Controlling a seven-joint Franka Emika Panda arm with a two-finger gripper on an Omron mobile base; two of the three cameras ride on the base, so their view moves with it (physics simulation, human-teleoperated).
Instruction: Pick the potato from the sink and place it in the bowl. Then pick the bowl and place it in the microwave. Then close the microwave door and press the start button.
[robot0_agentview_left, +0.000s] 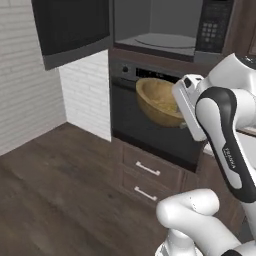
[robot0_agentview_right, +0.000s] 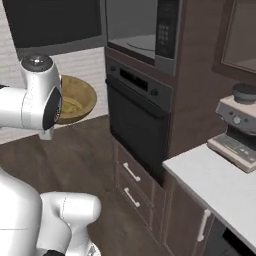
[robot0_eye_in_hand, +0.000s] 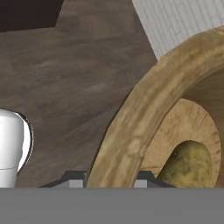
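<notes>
My gripper (robot0_eye_in_hand: 109, 178) is shut on the rim of the tan wooden bowl (robot0_eye_in_hand: 144, 109), one fingertip on each side of the wall. The yellowish-brown potato (robot0_eye_in_hand: 188, 164) lies inside it. The bowl (robot0_agentview_left: 157, 102) hangs tilted in the air in front of the oven, below the microwave (robot0_agentview_left: 155, 30), whose grey interior and turntable (robot0_agentview_left: 162, 41) are exposed. The microwave door (robot0_agentview_left: 75, 27) stands swung open to the left. From the right base view, the bowl (robot0_agentview_right: 75, 100) sits left of the oven, partly behind my arm. The sink is out of view.
The black oven (robot0_agentview_left: 145, 125) with two drawers (robot0_agentview_left: 147, 177) below fills the cabinet under the microwave. The microwave keypad (robot0_agentview_left: 212, 27) is right of the cavity. A coffee machine (robot0_agentview_right: 237, 125) stands on the white counter (robot0_agentview_right: 220, 185) at the right. Dark wood floor (robot0_agentview_left: 60, 190) lies open to the left.
</notes>
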